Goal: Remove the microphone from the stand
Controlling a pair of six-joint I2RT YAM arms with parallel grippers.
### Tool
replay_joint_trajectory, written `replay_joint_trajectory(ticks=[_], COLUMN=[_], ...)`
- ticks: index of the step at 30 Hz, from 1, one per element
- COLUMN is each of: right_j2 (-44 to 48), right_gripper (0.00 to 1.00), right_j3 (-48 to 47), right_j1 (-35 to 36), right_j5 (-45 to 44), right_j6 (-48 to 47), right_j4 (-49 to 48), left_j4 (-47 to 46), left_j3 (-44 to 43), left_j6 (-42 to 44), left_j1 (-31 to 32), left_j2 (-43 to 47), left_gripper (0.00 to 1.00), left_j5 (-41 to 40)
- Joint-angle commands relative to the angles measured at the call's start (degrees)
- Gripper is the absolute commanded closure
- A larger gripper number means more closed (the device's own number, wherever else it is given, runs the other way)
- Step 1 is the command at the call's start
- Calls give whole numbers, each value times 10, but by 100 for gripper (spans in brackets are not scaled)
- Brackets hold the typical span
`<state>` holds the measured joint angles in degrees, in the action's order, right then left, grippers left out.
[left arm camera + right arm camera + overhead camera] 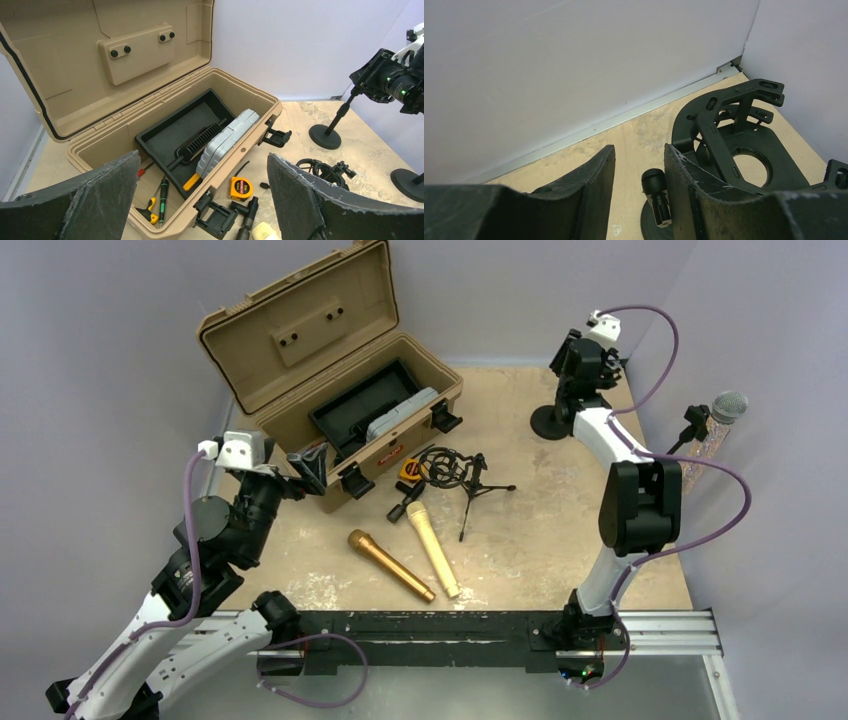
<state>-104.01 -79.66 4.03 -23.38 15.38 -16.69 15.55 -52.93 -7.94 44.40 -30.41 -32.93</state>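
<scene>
Approach step: glittery silver-mesh-headed microphone [728,408] sits in its black stand [692,426], far right of open tan plastic toolbox [300,340]. Right gripper [639,152] between them, fingers narrowly apart, empty; left gripper [204,157] by toolbox, spread wide. Next: right needs to reach mic body

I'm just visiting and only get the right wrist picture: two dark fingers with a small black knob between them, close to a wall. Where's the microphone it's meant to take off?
Observer: It's outside your picture. From above, a silver-headed microphone sits tilted in a black stand, far over on the right side.
Visitor: What is the other arm doing?
Observer: The left fingers are spread wide and hold nothing. They face an open tan toolbox.
Visitor: Are there any other microphones?
Observer: Yes, two lie flat side by side in the middle: a gold microphone and a cream microphone.
</scene>
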Motion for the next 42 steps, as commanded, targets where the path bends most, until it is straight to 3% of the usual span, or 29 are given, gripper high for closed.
replay_joint_trajectory(ticks=[1,9,14,17,20,28,33,37,42], right_j2=[-52,-59,-29,17,78,270,350,307,173], right_gripper=[60,60,57,41,2,1,1,1,1], right_j3=[53,68,9,-29,-23,118,220,227,174], right_j1=[3,2,6,15,31,42,41,41,37], right_j5=[30,38,22,2,-10,-51,-167,-276,-366], right_j6=[11,22,5,7,11,85,181,306,558], right_j4=[102,87,110,136,144,178,189,278,470], left_j4=[-8,-9,-8,-8,-5,-1,6,8,12], left_j3=[-20,-18,-19,-20,-22,-24,-28,-28,-28], left_j6=[-4,-4,-4,-6,-8,-23,-36,-43,-51], left_j1=[3,10,14,14,15,16,18,19,21], left_j2=[1,3,1,3,4,15,16,15,6], left_gripper=[5,5,5,5,6,6,6,6,6], left_j5=[5,5,5,8,11,28,46,53,55])
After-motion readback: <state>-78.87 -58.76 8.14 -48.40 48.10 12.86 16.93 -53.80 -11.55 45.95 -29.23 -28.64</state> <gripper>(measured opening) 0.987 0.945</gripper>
